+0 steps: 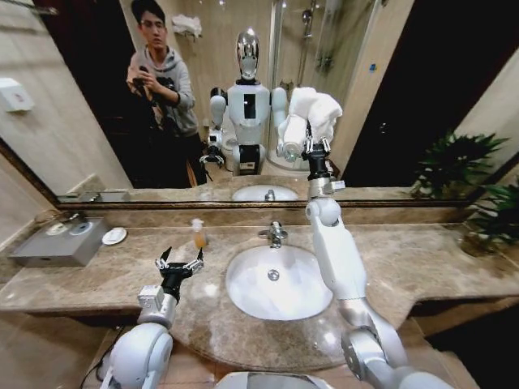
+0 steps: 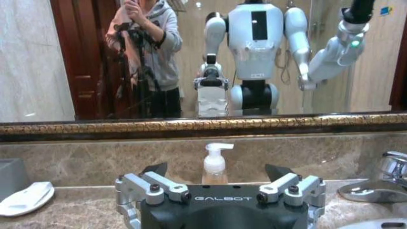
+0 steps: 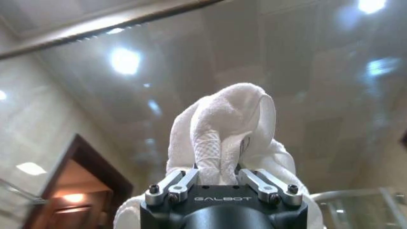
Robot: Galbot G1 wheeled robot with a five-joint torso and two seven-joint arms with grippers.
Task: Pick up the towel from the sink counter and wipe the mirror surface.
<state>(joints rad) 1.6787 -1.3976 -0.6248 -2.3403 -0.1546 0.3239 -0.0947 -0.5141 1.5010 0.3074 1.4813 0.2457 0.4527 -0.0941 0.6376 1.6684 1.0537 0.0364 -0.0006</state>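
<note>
My right arm is raised over the basin, and my right gripper [image 1: 315, 144] is shut on the white towel [image 1: 323, 109], holding it up against the mirror surface [image 1: 389, 97]. In the right wrist view the bunched towel [image 3: 222, 124] rises from between the shut fingers of the right gripper [image 3: 216, 175]. My left gripper [image 1: 180, 263] hangs open and holds nothing, low over the sink counter [image 1: 422, 259] to the left of the white basin [image 1: 276, 279]. In the left wrist view the left gripper [image 2: 216, 179] points at the mirror.
A soap pump bottle [image 1: 199, 233] and a chrome faucet [image 1: 276, 233] stand at the back of the counter. A small white dish [image 1: 114, 236] and a grey box [image 1: 57, 239] lie at the far left. Potted plants [image 1: 486, 211] fill the right end.
</note>
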